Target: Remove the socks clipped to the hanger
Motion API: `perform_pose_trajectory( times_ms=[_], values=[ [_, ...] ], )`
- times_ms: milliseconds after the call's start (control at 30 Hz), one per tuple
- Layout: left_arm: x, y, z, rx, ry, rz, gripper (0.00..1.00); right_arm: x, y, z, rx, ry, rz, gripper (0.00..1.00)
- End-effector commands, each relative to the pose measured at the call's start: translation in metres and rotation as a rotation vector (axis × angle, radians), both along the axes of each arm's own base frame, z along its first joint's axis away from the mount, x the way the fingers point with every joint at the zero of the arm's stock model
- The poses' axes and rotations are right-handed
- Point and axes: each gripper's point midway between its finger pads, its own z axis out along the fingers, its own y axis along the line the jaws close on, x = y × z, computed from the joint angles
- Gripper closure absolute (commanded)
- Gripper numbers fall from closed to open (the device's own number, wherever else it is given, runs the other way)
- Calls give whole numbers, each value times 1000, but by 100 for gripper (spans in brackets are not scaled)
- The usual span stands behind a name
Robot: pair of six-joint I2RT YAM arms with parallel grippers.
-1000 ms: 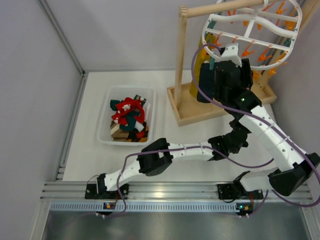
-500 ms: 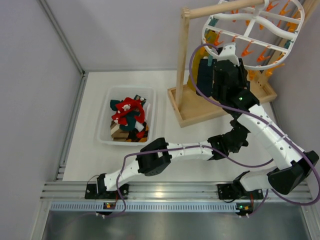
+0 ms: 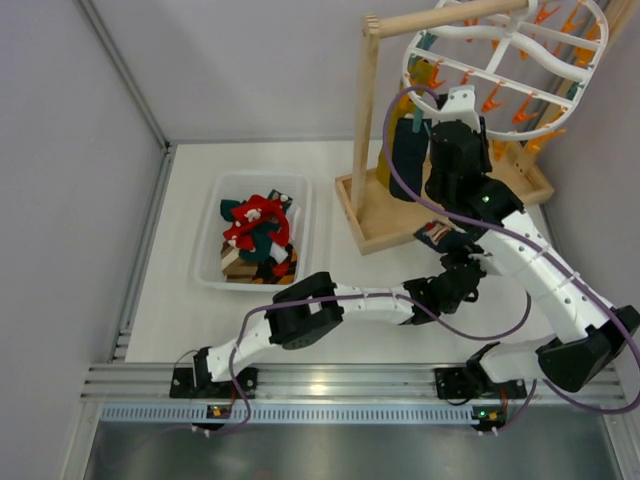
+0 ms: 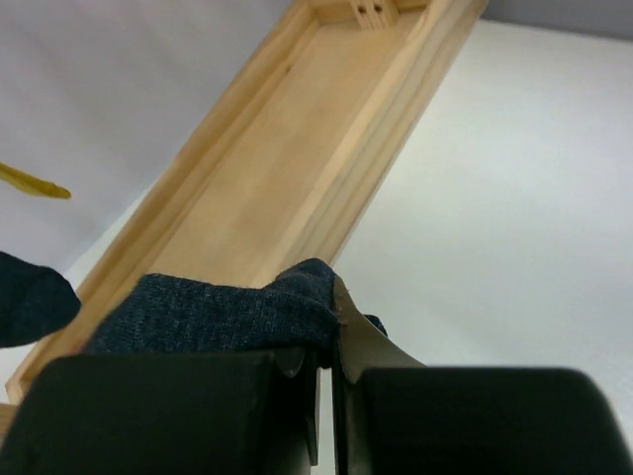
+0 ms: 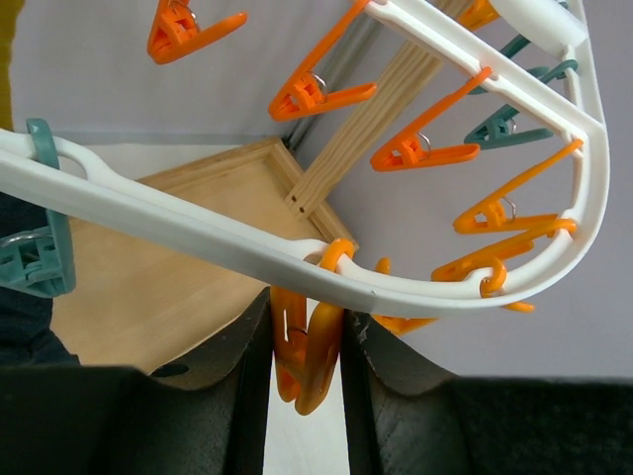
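Observation:
The white hanger hangs from the wooden stand, orange and teal clothespins round its rim. My right gripper reaches up under the rim, its jaws shut on an orange clothespin. A dark teal sock hangs beside it, with a mustard-yellow sock behind. My left gripper sits low under the right arm, just in front of the stand's tray. It is shut on a dark teal sock. Whether this is the hanging sock's lower end I cannot tell.
A white bin at the left holds red and teal socks. The wooden stand's post and tray base stand at the back right, the tray just beyond my left gripper. The booth's side wall runs close behind the hanger.
The right jaws have narrowed onto the orange clothespin. The left wrist has moved down and slightly away from the tray, and its tip now shows under the right arm. The hanger has swung a little.

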Motion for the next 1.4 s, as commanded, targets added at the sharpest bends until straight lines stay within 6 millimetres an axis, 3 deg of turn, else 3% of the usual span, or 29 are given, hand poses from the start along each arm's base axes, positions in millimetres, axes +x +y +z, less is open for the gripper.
perform_pose_trajectory(
  times_ms=[0,67,100,133,167,200,233,267,300,333,367,433,467,533,567,600,667,733,833,1067,1233,1367],
  values=[
    [-4,23,63,-153,21,14,100,-5,-1,21,87,-66,42,100],
    [-6,40,67,-162,35,48,100,-7,2,20,110,-59,83,100],
    [-9,53,48,-138,64,59,100,-8,4,16,126,-52,101,100],
    [-13,67,73,-184,66,64,100,-7,7,11,136,-31,141,100],
    [-11,80,74,-190,79,83,100,-11,6,12,158,-37,158,100],
    [-15,97,55,-164,124,108,100,-13,6,8,179,-31,171,100],
    [-15,108,54,-166,149,118,100,-17,6,9,203,-32,215,100],
    [-12,126,73,-212,164,137,100,-19,7,6,221,-26,239,100],
    [-11,146,54,-182,207,175,100,-19,2,1,245,-23,240,99],
    [-9,159,54,-183,215,200,100,-25,5,4,272,-34,289,99],
    [-6,179,71,-210,211,231,100,-28,3,3,286,-38,300,99],
    [-6,213,60,-178,244,315,100,-34,-2,2,316,-52,330,98],
    [-1,232,73,-243,265,359,100,-35,-3,3,323,-63,343,98],
    [1,267,57,-194,321,428,100,-38,-7,0,333,-63,384,96],
    [13,290,49,-235,360,492,100,-37,-7,-3,340,-62,393,96],
    [16,309,59,-280,372,517,100,-37,-15,-3,341,-64,384,96],
    [30,350,47,-324,419,608,100,-39,-10,-1,356,-73,446,97],
    [44,388,50,-387,442,688,100,-41,-18,3,372,-89,447,97],
    [56,426,36,-408,485,778,100,-43,-32,8,409,-120,416,97],
    [68,470,-1,-447,583,902,100,-48,-76,9,575,-205,282,98],
    [69,489,-16,-451,591,974,100,-42,-49,10,619,-167,440,96],
    [72,497,-36,-433,634,1007,100,-40,-74,7,637,-165,318,96]
  ],
)
